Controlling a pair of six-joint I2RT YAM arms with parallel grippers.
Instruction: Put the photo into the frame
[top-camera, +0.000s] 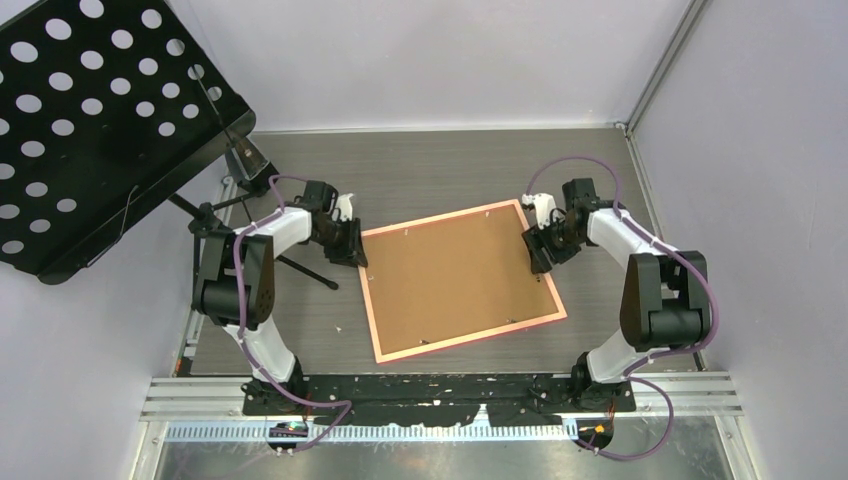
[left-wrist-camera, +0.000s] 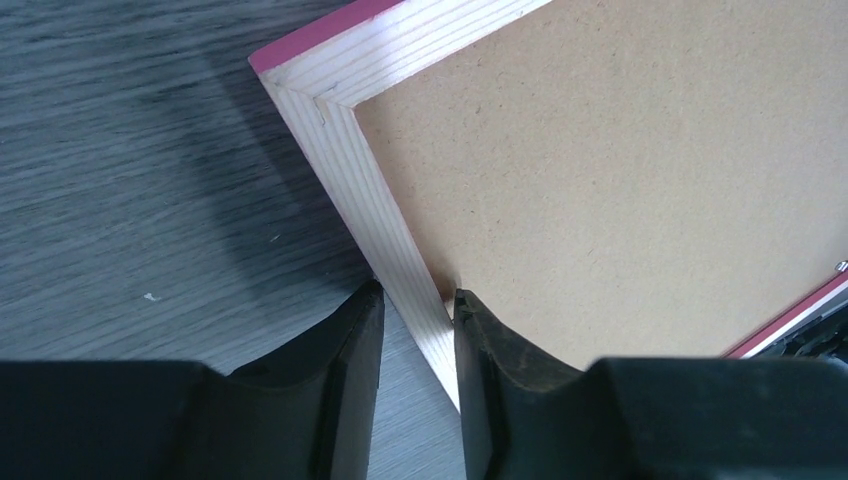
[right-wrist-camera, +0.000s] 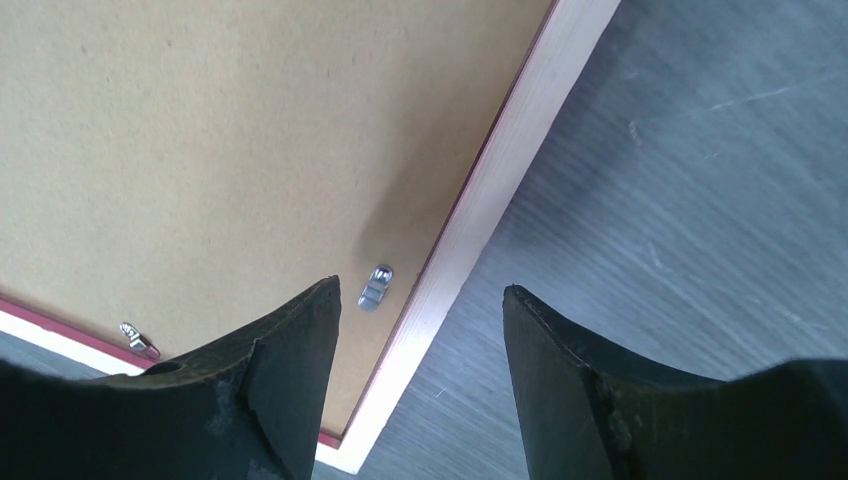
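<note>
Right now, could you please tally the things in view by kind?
frame: 1
music stand: 1
grippers: 2, the left gripper and the right gripper
Total: 4

On table (top-camera: 450, 165): frame (top-camera: 460, 280) face-down, brown back up; left claw (top-camera: 355, 255), right claw (top-camera: 540, 258) at opposite edges, grip unclear.

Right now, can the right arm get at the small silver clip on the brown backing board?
Probably yes: the open right end effector hangs over the small silver clip at the edge of the thin pink-orange frame, nothing between.
</note>
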